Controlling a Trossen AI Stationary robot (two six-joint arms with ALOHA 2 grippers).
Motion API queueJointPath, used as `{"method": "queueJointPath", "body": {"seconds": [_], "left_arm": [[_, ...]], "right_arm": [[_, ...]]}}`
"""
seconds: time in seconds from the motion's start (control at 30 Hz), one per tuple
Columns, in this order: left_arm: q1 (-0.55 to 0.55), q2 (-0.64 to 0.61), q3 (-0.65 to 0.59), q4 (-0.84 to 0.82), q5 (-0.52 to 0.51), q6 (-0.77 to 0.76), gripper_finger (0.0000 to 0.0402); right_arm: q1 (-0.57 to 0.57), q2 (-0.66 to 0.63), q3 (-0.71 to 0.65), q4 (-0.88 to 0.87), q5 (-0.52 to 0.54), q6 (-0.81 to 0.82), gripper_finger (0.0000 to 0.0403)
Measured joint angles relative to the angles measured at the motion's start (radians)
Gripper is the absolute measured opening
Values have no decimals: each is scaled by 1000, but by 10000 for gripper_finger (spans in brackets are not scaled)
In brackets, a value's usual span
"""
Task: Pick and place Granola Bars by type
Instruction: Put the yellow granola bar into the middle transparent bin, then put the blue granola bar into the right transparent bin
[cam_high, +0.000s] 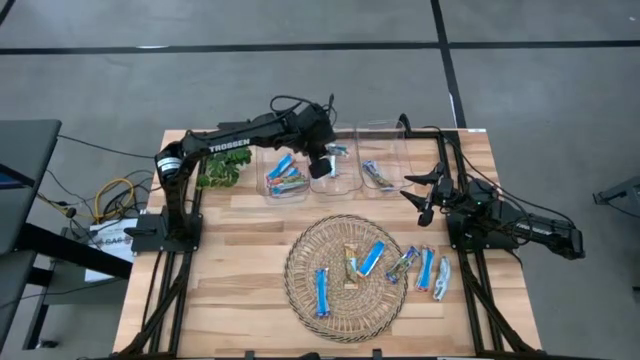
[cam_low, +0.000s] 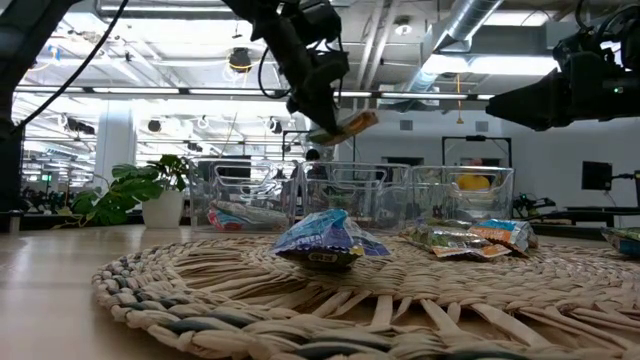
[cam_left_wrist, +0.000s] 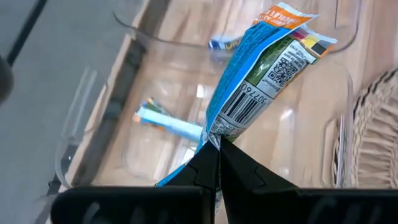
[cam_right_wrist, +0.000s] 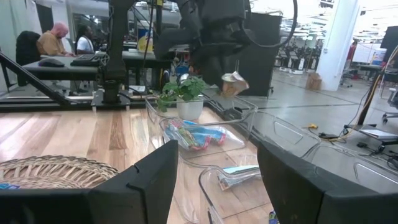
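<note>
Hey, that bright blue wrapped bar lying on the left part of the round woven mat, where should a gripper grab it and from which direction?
Grip the bright blue wrapped bar across its narrow width at mid-length, coming straight down from above. It lies flat on the round woven wicker mat, long axis running roughly toward the bins, with open mat on both long sides, so fingers should fit either side.

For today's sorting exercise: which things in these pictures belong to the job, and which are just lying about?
Job:
- granola bars
- held bar in left claw
- clear bins
- wicker mat
- right claw, waiting, open

Lying about:
- potted plant
- cables
</note>
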Motion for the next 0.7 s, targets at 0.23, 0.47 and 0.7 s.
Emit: {"method": "queueJointPath", "body": {"seconds": [0.23, 0.47, 0.7], "left_arm": [[0, 0, 0, -19, -98, -89, 11], [-1, 0, 0, -48, -68, -69, 92], [-2, 0, 0, -32, -71, -69, 168]], "right_arm": [[0, 0, 0, 0, 0, 0, 215], [0, 0, 0, 0, 0, 0, 215], [0, 0, 0, 0, 0, 0, 215]]}}
